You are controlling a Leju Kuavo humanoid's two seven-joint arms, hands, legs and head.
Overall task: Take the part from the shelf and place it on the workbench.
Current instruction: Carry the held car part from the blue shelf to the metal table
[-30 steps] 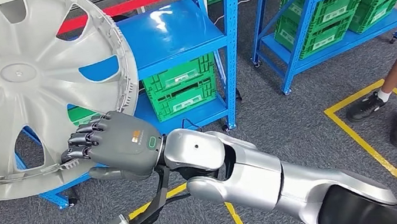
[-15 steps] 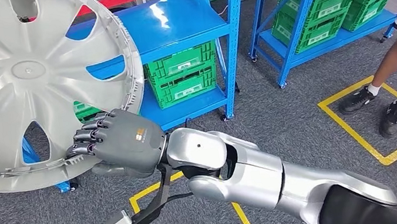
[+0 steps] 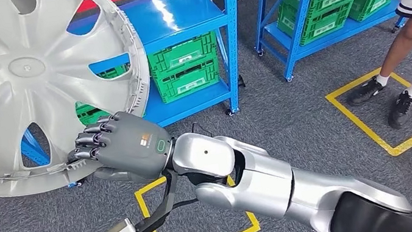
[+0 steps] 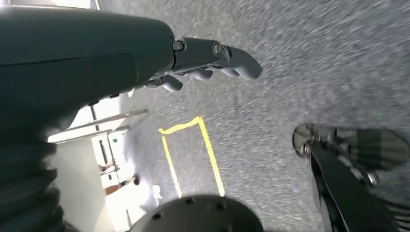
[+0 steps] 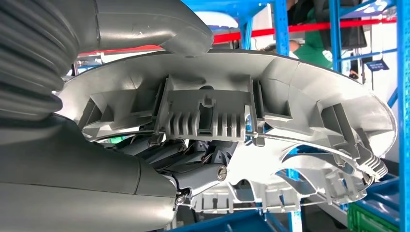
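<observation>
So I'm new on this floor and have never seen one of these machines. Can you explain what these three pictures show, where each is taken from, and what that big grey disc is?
It is a humanoid robot with two silver arms ending in many-fingered hands. The wide picture comes from a camera high on its body, looking forward and down. There its right hand grips the rim of a large grey wheel cover, the part it is meant to carry to a workbench. Behind it stand blue shelves with green crates, on grey carpet marked with yellow tape. A person's legs show at the right.

The other two pictures come from cameras at the wrists. The right one looks closely at the ribbed back of the wheel cover, with fingers curled under it. The left one shows the left hand hanging over the carpet, holding nothing.
</observation>
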